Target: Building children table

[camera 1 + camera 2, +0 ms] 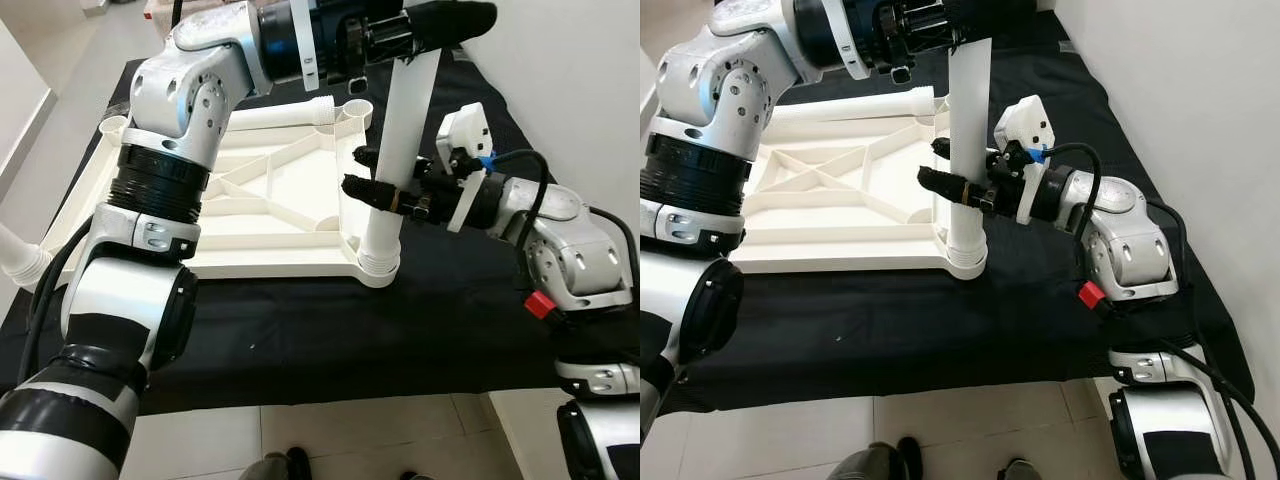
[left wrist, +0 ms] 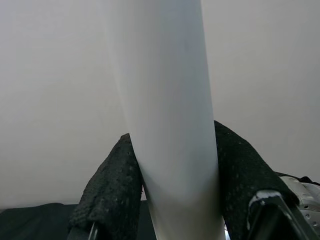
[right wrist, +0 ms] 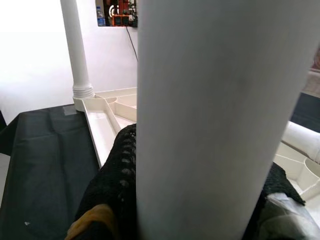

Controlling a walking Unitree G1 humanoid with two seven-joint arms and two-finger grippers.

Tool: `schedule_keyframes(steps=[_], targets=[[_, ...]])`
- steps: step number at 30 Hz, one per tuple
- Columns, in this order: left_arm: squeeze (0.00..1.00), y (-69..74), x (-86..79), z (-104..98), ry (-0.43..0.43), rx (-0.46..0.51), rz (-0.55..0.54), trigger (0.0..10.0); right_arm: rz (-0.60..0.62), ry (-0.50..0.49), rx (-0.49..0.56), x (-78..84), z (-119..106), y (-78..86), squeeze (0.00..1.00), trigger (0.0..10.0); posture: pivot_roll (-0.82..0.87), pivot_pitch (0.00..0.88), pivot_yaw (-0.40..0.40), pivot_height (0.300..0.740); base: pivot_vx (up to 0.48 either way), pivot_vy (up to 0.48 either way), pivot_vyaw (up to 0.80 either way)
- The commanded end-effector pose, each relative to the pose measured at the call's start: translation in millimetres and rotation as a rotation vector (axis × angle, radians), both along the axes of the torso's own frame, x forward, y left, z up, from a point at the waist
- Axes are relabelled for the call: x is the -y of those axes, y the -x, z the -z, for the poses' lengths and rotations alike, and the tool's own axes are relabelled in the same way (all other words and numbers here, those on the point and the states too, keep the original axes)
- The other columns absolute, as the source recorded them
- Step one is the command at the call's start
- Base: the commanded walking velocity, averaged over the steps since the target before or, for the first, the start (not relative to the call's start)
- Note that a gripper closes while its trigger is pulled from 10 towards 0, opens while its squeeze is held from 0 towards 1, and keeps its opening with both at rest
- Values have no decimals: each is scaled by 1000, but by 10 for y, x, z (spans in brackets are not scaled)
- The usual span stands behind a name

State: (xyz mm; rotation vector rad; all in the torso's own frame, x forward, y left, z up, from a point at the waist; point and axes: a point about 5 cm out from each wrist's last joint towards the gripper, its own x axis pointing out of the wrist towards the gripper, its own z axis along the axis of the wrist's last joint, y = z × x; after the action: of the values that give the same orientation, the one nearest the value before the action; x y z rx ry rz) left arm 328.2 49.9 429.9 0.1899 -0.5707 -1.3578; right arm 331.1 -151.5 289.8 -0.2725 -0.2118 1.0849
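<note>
A black cloth [image 1: 300,330] covers the work table, the upturned white tabletop [image 1: 260,215] lying on it. One white leg [image 1: 400,140] stands in the near corner socket. The left hand [image 1: 440,25] pinches its top, the right hand [image 1: 375,185] apparently clamped lower.

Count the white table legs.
3: upright leg at near right corner, in left gripper and right gripper; second leg at near left corner; loose leg lying along far edge. More may be hidden.
</note>
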Motion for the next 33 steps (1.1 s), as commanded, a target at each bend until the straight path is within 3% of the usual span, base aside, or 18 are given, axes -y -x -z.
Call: schedule_keyframes(steps=[1, 4, 5, 9, 10, 11, 14, 16, 17, 18, 20, 21, 24, 27, 28, 32, 33], targets=[[0, -59, -17, 90, -37, -12, -52, 0, -107, 43, 14, -146, 87, 65, 0, 0, 42, 213, 101, 740, 0, 0, 0], [0, -58, -14, 92, -34, -11, -50, 0, -98, 37, 16, -147, 110, 60, 0, 0, 41, 212, 102, 740, 0, 0, 0], [1000, -57, -30, 60, 1, -15, -51, 10000, -57, 10, 17, -155, 149, 63, 0, 0, 37, 213, 103, 740, 0, 0, 0], [1000, -56, -44, 42, 19, -22, -53, 10000, -16, -8, 18, -161, 179, 65, 0, 0, 37, 213, 103, 740, 0, 0, 0], [1000, -57, -55, 38, 26, -26, -56, 10000, 31, -19, 15, -171, 206, 60, 0, 0, 33, 216, 99, 740, 0, 0, 0], [1000, -64, -87, 39, 34, -31, -72, 10000, 156, -38, 2, -183, 273, 53, 0, 0, 32, 217, 97, 740, 0, 0, 0], [1000, -67, -98, 41, 37, -32, -79, 10000, 202, -45, -5, -184, 296, 49, 0, 0, 32, 217, 97, 740, 0, 0, 0], [1000, -63, -150, 49, 42, -42, -92, 10000, 466, -142, -26, -205, 417, 44, 0, 0, 34, 228, 77, 740, 0, 0, 0], [1000, -61, -187, 61, 43, -47, -99, 10000, 625, -206, -67, -254, 572, 118, 0, 0, 33, 230, 77, 740, 0, 0, 0], [1000, -61, -187, 61, 43, -47, -99, 10000, 625, -206, -67, -254, 572, 118, 0, 0, 33, 230, 77, 740, 0, 0, 0], [1000, -63, -231, 82, 45, -54, -109, 10000, 822, -281, -124, -289, 755, 253, 0, 0, 35, 229, 78, 740, 0, 0, 0], [1000, -65, -241, 89, 45, -56, -111, 10000, 862, -298, -138, -295, 799, 290, 0, 0, 35, 229, 78, 740, 0, 0, 0], [1000, -67, -245, 92, 46, -57, -112, 10000, 880, -306, -141, -295, 814, 304, 0, 0, 35, 229, 78, 740, 0, 0, 0], [1000, -69, -269, 120, 45, -62, -124, 10000, 834, -397, -102, -398, 699, 334, 0, 0, 31, 221, 79, 740, 0, 0, 0], [953, -66, -273, 127, 45, -63, -126, 10000, 814, -406, -86, -417, 668, 332, 0, 0, 29, 220, 79, 740, 0, 0, 0], [953, -62, -274, 132, 46, -63, -128, 10000, 804, -404, -73, -429, 643, 333, 0, 0, 29, 220, 79, 740, 0, 0, 0], [522, -59, -279, 138, 49, -66, -131, 10000, 808, -397, -55, -450, 612, 351, 0, 0, 26, 220, 81, 740, 0, 0, 0]])
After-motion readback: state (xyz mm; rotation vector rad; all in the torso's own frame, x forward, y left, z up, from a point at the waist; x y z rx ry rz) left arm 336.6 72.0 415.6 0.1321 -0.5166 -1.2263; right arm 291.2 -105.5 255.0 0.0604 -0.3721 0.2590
